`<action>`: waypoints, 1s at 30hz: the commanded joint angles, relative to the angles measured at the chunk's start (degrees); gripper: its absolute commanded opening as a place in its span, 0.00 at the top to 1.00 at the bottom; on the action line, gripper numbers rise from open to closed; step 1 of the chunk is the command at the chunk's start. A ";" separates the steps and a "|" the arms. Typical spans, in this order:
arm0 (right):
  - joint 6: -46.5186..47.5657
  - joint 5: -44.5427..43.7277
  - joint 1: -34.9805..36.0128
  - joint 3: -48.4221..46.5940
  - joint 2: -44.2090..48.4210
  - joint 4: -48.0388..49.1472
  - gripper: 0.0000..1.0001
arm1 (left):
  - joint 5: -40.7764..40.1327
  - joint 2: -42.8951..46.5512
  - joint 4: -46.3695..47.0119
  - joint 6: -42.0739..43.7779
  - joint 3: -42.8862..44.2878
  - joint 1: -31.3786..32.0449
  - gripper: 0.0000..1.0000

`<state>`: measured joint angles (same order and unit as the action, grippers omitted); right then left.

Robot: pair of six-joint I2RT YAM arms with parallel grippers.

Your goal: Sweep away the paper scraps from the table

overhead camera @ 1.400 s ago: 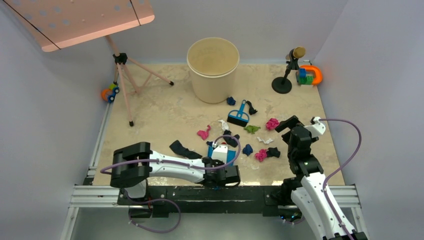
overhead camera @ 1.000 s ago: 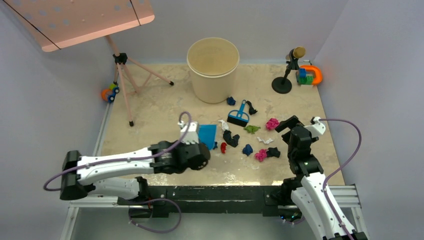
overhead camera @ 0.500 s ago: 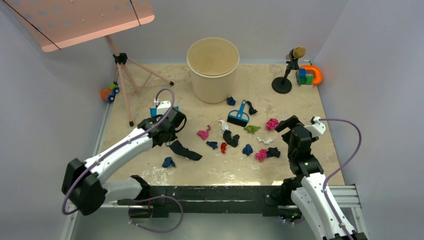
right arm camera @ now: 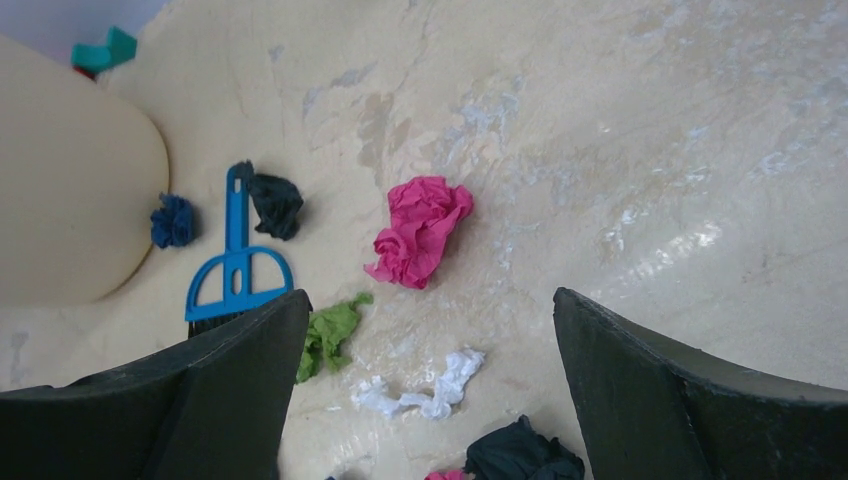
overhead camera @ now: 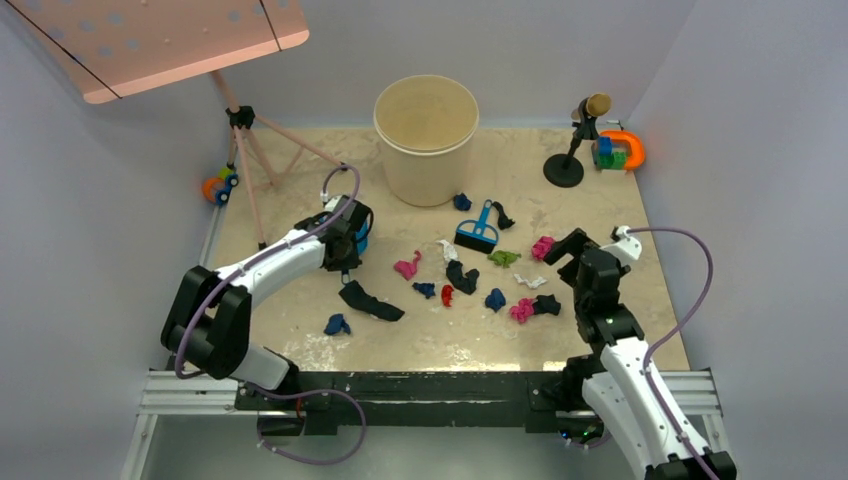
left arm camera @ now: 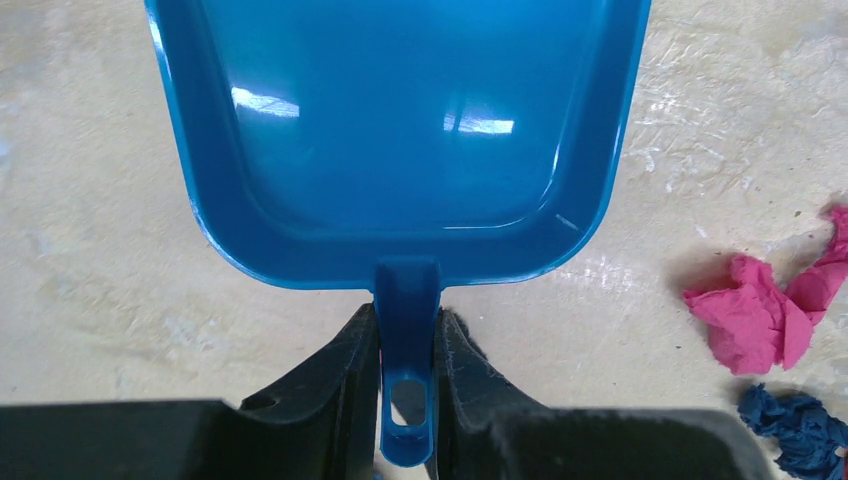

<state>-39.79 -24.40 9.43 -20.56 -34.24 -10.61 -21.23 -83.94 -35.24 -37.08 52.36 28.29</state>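
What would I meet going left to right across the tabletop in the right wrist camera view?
Going right: cream bucket, dark blue scrap, blue hand brush, green scrap, pink scrap. The black scrap and white scrap overlap others in their left-to-right spread only, so they're left out.

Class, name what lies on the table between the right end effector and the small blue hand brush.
A pink scrap and a green scrap lie between the right end effector and the hand brush; the top view shows this.
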 commanded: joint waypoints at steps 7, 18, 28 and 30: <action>5.19 11.89 6.53 -9.79 -15.43 11.67 0.13 | 7.78 6.13 9.06 4.77 -3.13 -1.14 0.42; -0.58 3.59 16.48 -39.30 -52.57 0.97 0.27 | 6.82 14.79 16.21 5.82 -10.30 -1.07 0.26; -2.55 0.25 17.73 -55.86 -71.39 -7.72 0.37 | 6.13 23.92 20.36 5.02 -15.46 -1.09 0.26; -2.97 -0.50 17.73 -57.66 -73.53 -9.71 0.37 | 5.95 24.56 20.33 4.90 -15.65 -1.05 0.26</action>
<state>-40.80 -21.78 27.00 -73.54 -105.43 -15.49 -14.35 -61.30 -18.06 -32.75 37.58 27.40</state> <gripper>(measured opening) 0.632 0.738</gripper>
